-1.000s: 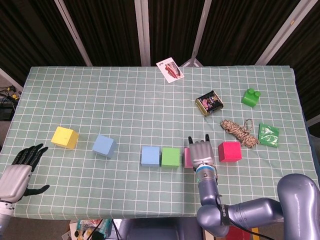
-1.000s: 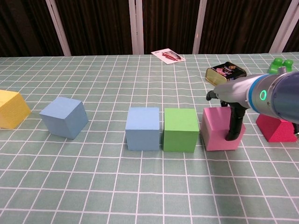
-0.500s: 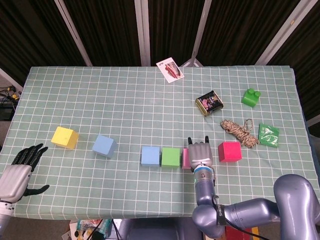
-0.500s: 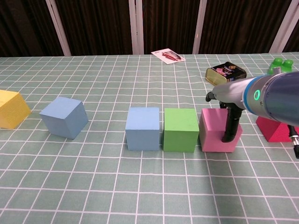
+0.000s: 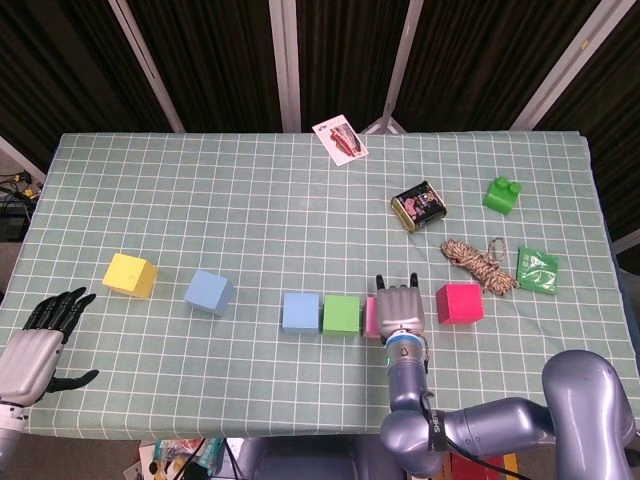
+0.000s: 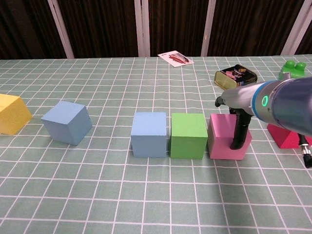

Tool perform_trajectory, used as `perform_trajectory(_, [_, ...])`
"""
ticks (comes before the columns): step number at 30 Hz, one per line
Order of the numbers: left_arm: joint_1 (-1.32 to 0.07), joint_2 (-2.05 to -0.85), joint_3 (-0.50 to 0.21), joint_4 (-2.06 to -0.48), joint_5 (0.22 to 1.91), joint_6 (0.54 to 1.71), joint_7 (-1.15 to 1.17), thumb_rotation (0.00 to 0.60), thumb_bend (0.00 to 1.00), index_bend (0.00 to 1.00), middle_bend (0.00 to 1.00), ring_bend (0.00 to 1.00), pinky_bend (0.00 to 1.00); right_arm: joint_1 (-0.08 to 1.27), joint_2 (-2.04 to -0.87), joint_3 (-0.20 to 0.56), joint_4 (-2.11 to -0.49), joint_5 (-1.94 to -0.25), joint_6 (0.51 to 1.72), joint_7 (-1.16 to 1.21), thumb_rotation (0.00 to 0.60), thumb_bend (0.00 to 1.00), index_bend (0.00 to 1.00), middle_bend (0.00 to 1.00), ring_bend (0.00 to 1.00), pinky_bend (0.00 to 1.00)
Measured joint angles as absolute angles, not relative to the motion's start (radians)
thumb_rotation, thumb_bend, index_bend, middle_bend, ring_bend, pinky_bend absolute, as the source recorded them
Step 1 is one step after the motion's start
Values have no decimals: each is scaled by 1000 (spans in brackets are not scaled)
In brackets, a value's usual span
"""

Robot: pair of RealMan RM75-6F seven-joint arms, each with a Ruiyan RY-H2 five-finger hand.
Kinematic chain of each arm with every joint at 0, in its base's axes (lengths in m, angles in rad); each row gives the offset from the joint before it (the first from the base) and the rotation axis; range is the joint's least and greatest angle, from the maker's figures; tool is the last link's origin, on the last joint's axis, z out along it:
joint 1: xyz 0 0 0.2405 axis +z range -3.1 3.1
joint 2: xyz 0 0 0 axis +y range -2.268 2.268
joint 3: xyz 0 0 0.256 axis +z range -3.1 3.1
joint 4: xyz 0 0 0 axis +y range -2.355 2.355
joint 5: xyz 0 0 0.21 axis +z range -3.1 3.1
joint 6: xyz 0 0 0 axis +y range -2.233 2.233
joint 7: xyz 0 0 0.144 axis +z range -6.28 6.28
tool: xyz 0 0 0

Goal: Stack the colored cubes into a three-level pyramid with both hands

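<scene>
The right hand rests on the pink cube, fingers laid over its top and a dark finger pressed down its front right face in the chest view; whether it truly clamps the block or only pushes it cannot be told; over the last second the cube has slid left, closing most of the gap to the green cube, so that only a narrow slit now shows between them; the blue cube sits just beside the green one on the far side, and the three read as the pyramid's bottom row, nearly finished.

The left hand hangs at the near left corner, fingers spread and holding nothing, unmoved in that time; the light-blue cube and the yellow cube lie well apart to the left, the red cube just right of the working hand; these three would likely make the upper levels, none yet lifted.

The table wears a pale green checked cloth; at the middle of its far edge lies a playing card, toward its far right a small printed tin, a coil of rope, a green toy brick and a green packet; dark curtains between pale metal posts close the room behind.
</scene>
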State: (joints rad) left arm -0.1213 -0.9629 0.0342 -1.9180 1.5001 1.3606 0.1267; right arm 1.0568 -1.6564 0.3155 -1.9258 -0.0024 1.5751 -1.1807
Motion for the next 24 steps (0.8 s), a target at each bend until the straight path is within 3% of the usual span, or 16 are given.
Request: perform_trajectory(24, [-121, -957, 35, -1916, 1503, 1359, 109, 600, 87, 0, 0, 0, 0, 1047, -1716, 357, -1889, -8, 1624, -1203, 600, 251, 0, 586, 314, 1])
